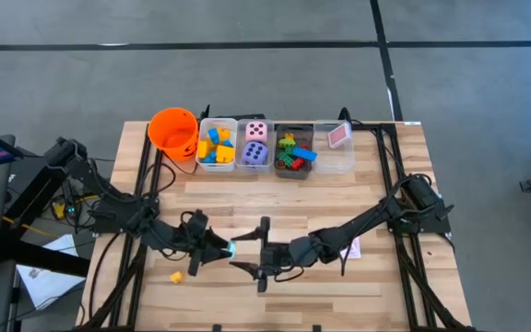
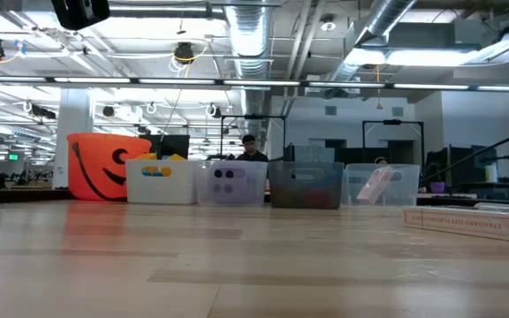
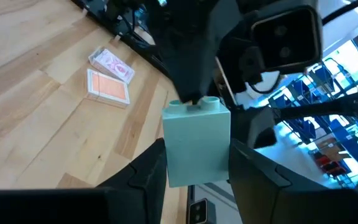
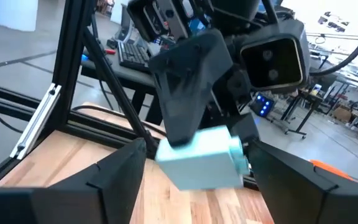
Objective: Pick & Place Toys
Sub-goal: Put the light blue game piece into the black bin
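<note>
Pale green block (image 3: 196, 143) right up against my left wrist lens, studs pointing away from me, and my left claw (image 3: 197, 168) is clamped on it, one dark finger (image 3: 146, 177) pressed to each flat side. From above, that puts the block (image 1: 232, 248) off the wood, over the front middle of the table (image 1: 376, 286), between my two arms.

Over to the other side: my right claw (image 4: 201, 180) faces the left one head on, nose to nose. Its fingers (image 4: 114, 177) stand wide, one on either side of the block (image 4: 201, 163), with a gap showing on both flanks, so no grip from the right. The hold belongs to the left alone.

Down on the boards, a yellow block (image 1: 176, 276) lies loose near the front left, just beside my left arm. Pink-white cards (image 1: 350, 247) lie flat by my right arm; the left wrist view catches them too, a card (image 3: 107, 87) and a clear case (image 3: 112, 62) touching.

Along the back edge runs the row: orange bucket (image 1: 173, 131), then a white bin (image 1: 216, 146) of yellow and blue blocks, a bin with the pink die (image 1: 257, 132) and purple die (image 1: 255, 154), a grey bin (image 1: 294, 152) of mixed blocks, and a clear bin (image 1: 336, 138) with one pink card pack.
</note>
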Motion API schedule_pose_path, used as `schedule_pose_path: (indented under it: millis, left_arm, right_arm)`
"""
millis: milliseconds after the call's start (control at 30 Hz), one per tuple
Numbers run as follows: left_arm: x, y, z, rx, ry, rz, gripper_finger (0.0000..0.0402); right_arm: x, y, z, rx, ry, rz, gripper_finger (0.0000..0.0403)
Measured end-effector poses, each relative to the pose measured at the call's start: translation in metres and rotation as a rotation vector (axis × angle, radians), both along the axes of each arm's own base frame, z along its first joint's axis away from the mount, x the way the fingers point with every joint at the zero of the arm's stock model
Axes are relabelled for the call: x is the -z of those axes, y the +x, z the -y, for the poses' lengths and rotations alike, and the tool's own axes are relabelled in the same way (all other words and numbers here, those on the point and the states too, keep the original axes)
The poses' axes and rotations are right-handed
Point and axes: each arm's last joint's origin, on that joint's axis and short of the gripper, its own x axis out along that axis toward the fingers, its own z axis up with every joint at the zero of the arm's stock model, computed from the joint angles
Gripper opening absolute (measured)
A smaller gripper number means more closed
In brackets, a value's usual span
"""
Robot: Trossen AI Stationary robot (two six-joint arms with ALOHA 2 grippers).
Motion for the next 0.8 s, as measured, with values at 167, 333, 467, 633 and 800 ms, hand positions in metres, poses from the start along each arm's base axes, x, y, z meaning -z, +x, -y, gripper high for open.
schedule_pose_path:
  millis: [167, 333, 467, 633, 800]
  left_arm:
    - [0.0, 0.004, -0.006, -0.028, -0.001, 0.003, 0.0137]
    - [-0.002, 0.008, -0.011, -0.028, -0.017, 0.016, 0.0137]
    - [-0.004, 0.009, -0.011, -0.011, -0.04, 0.038, 0.0138]
    - [-0.005, 0.009, -0.01, 0.0, -0.049, 0.047, 0.0139]
    - [-0.006, 0.01, -0.009, -0.001, -0.064, 0.069, 0.014]
  right_arm:
    - [-0.001, 0.0, 0.0, 0.002, 0.005, 0.009, 0.0282]
    - [-0.001, 0.0, 0.001, 0.009, 0.005, 0.012, 0.0282]
    - [-0.002, 0.0, 0.0, 0.028, -0.035, 0.011, 0.0282]
    - [-0.002, 0.0, 0.001, 0.061, -0.05, 0.002, 0.0282]
    - [-0.002, 0.0, 0.002, 0.086, -0.051, 0.001, 0.0282]
